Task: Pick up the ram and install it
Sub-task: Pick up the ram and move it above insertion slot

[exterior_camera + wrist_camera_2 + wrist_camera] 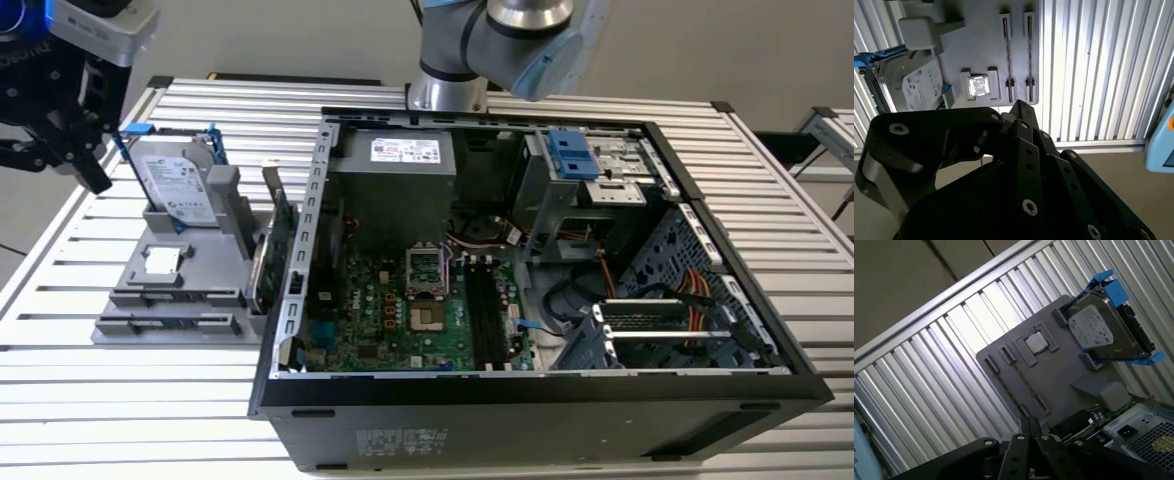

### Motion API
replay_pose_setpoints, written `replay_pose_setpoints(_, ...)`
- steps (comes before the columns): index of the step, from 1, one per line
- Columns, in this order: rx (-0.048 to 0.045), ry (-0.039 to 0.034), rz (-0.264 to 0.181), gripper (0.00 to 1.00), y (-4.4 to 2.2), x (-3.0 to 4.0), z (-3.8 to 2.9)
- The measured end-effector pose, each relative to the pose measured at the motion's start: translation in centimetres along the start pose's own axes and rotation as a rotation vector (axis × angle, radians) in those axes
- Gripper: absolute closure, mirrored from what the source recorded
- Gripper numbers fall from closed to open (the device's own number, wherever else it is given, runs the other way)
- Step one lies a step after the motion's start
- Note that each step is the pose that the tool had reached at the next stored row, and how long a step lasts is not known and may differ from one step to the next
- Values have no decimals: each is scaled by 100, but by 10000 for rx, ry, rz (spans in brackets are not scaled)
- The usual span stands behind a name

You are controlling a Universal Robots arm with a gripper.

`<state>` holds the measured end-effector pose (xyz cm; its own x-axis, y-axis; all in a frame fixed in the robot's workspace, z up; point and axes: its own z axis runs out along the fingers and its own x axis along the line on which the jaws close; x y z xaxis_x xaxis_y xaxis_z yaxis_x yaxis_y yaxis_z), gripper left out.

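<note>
Pincer (1029,427) drawn narrow, tips together, nothing seen between them, hanging near a grey fixture (134,325) carrying a hard drive (178,180) in a blue frame; an open computer case (534,435) stands just beside it. Ram position cannot be determined. Slatted metal table (120,400) throughout, plain floor (294,35) beyond its edge.

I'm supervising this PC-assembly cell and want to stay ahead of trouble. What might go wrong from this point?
1. The gripper, jaws together and empty, hangs to the exterior view's left of the upright hard drive on the gray fixture. A careless descent could knock the drive.
2. Boards stand on edge, squeezed between the fixture and the case wall. Telling them apart is hard, so a wrong grab or a scrape seems possible.
</note>
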<state>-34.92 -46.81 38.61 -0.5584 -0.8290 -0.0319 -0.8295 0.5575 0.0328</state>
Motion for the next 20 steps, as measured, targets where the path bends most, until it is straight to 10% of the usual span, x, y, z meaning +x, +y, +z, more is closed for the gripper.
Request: replay_pose_setpoints(20,-24,39,-2196,100,-1,0,0)
